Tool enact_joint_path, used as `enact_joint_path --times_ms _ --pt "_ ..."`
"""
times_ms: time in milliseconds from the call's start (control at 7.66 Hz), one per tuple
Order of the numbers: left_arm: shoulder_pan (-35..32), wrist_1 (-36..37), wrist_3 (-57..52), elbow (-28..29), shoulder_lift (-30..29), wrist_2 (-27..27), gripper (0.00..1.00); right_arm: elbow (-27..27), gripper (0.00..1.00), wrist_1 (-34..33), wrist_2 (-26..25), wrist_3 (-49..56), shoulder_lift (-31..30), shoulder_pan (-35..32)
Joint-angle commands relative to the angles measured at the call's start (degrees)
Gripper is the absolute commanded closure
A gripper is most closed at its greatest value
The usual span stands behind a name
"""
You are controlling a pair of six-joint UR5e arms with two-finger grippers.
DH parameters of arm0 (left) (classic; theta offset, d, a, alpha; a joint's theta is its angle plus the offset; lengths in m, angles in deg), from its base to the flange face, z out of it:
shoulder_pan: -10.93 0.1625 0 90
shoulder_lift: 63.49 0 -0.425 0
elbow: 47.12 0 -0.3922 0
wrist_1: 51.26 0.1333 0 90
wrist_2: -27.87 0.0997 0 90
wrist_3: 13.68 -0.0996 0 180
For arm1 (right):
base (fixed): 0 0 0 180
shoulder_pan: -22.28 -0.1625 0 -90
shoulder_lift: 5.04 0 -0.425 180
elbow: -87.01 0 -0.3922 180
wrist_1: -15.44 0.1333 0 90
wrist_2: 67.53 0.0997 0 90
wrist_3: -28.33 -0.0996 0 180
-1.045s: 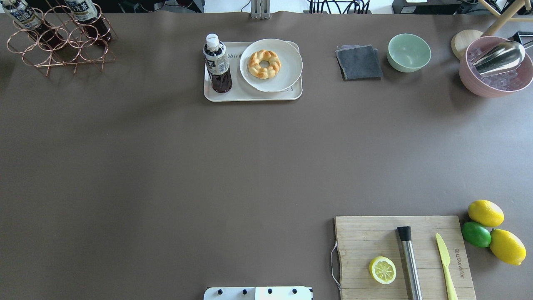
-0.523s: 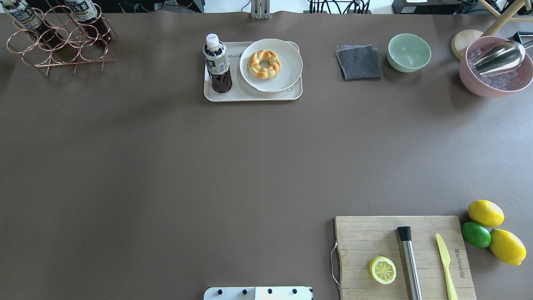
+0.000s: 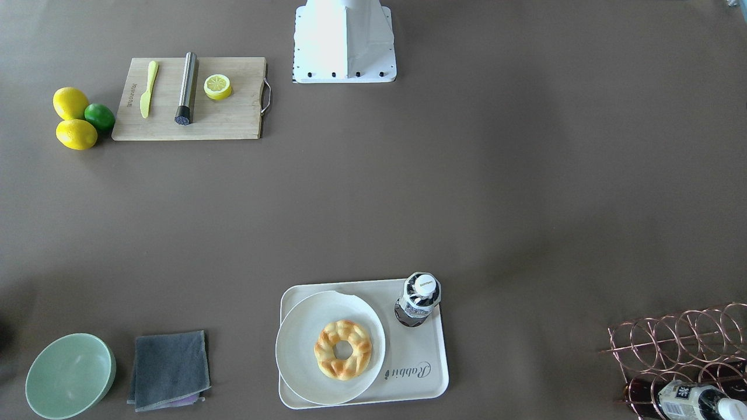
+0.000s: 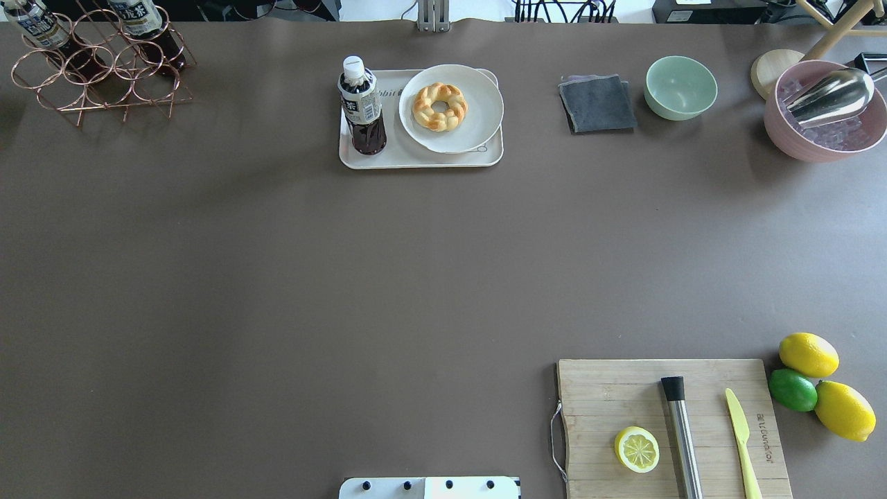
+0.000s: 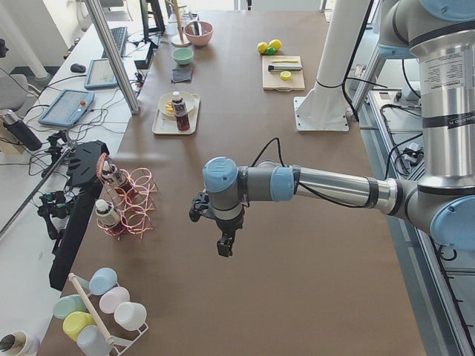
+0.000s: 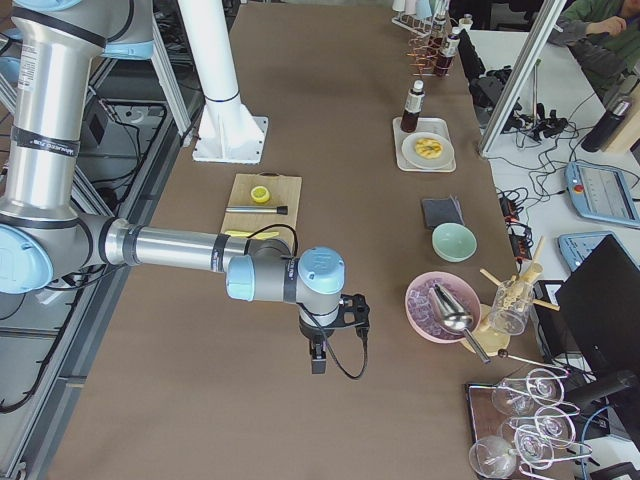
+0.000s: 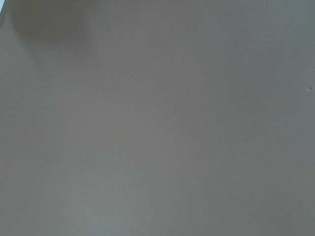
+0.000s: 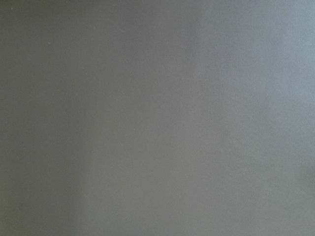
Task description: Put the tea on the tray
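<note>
The tea, a clear bottle of dark liquid with a white cap, stands upright on the left end of the cream tray at the table's far side. It also shows in the front-facing view on the tray lettered "Rabbit". The left gripper hangs above bare table, far from the tray, and shows only in the exterior left view. The right gripper shows in the exterior right view and at the top edge of the exterior left view. I cannot tell whether either is open or shut. Both wrist views show only bare table.
A round plate with a doughnut fills the tray's right part. A copper rack with two more bottles stands far left. A grey cloth, green bowl, pink ice bowl and cutting board lie to the right.
</note>
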Motion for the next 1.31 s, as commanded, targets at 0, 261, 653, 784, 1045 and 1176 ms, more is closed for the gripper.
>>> enact_joint_path --times_ms 0,261,653,784,1045,1176 --pt "0.0 0.09 0.0 0.04 0.0 0.0 0.03 -0.2 0.0 0.0 -0.04 -0.05 -0.02 -0.02" --pt "0.0 0.09 0.0 0.13 0.09 0.0 0.03 -0.28 0.0 0.0 -0.04 -0.05 -0.1 -0.02" --pt "0.0 0.09 0.0 0.22 0.09 0.0 0.03 -0.28 0.0 0.0 0.05 -0.05 -0.1 -0.11" --pt "0.0 0.09 0.0 0.22 0.09 0.0 0.03 -0.63 0.0 0.0 -0.04 -0.05 -0.19 -0.11" --pt "0.0 0.18 0.0 0.22 0.18 0.0 0.03 -1.43 0.0 -0.09 -0.13 -0.05 -0.37 -0.11" --pt "0.0 0.18 0.0 0.22 0.44 0.0 0.03 -1.43 0.0 0.0 -0.13 -0.05 -0.37 -0.11"
